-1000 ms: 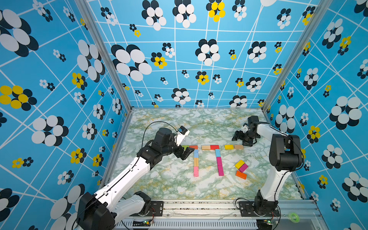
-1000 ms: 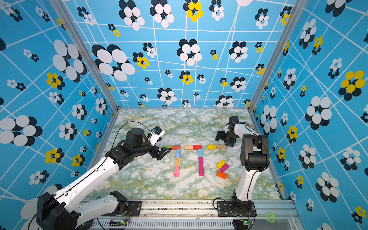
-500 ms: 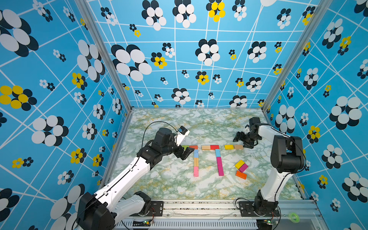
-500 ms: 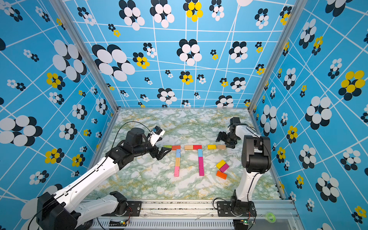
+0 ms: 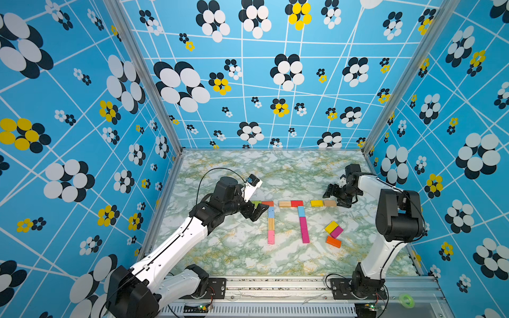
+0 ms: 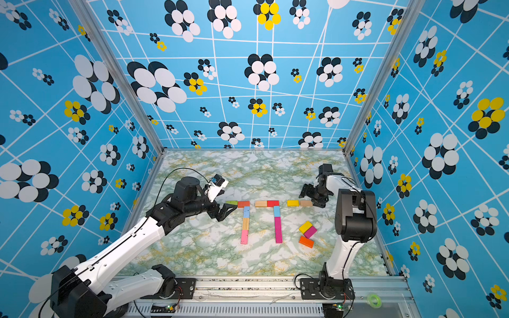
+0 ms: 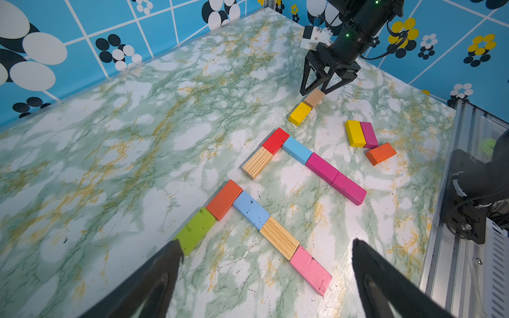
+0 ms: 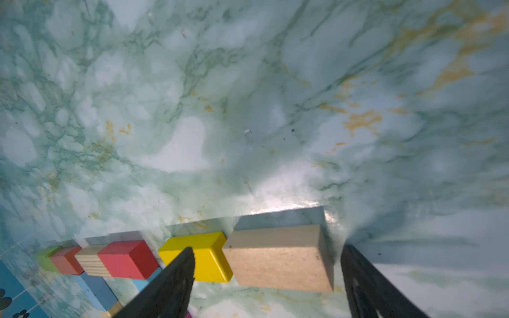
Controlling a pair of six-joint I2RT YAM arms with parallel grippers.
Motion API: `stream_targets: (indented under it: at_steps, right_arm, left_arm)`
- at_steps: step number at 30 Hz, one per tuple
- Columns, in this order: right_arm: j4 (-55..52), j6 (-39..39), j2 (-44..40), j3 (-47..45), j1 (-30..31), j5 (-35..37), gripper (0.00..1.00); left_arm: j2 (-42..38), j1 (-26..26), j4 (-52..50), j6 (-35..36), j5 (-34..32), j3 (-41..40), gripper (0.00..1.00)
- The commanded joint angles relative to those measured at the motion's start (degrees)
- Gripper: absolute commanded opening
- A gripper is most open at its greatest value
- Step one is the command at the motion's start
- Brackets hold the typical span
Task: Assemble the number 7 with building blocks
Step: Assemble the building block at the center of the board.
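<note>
Two figures of the number 7 lie flat on the marble table (image 5: 237, 253). The left one has a green block (image 5: 256, 203) and an orange block (image 5: 267, 203) as bar, with light blue, striped wood and pink (image 5: 271, 236) as stem. The second (image 5: 300, 217) runs striped wood, red, light blue, magenta. Further right lie a yellow block (image 5: 316, 203) and a plain wood block (image 5: 329, 203) end to end. My left gripper (image 5: 254, 212) stands open by the green block (image 7: 197, 230). My right gripper (image 8: 267, 249) is open, its fingers either side of the plain wood block (image 8: 278, 258).
Three loose blocks, yellow (image 5: 331, 227), magenta (image 5: 336, 231) and orange (image 5: 333, 241), lie together at the front right, close to the right arm's upright link (image 5: 396, 217). Patterned walls enclose the table on three sides. A metal rail (image 5: 275, 286) runs along the front.
The right arm's elbow has sunk slightly, and its gripper stays over the plain wood block. The left arm and all blocks lie as before.
</note>
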Motion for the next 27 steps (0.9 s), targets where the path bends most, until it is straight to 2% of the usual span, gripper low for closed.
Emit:
stream_targets:
  at_steps: [1,27]
  right_arm:
    - [-3.0,1.2,1.1,-2.2,-0.3,-1.8,0.86]
    - [-1.9,1.3,1.5,-2.5,-0.3,-4.9,0.85]
  left_arm:
    - [-0.3,-0.7,0.0,0.9,-0.6,-0.7,0.99]
    - [-0.2,-0.9,-0.2,1.1,-1.0,-0.6,0.99]
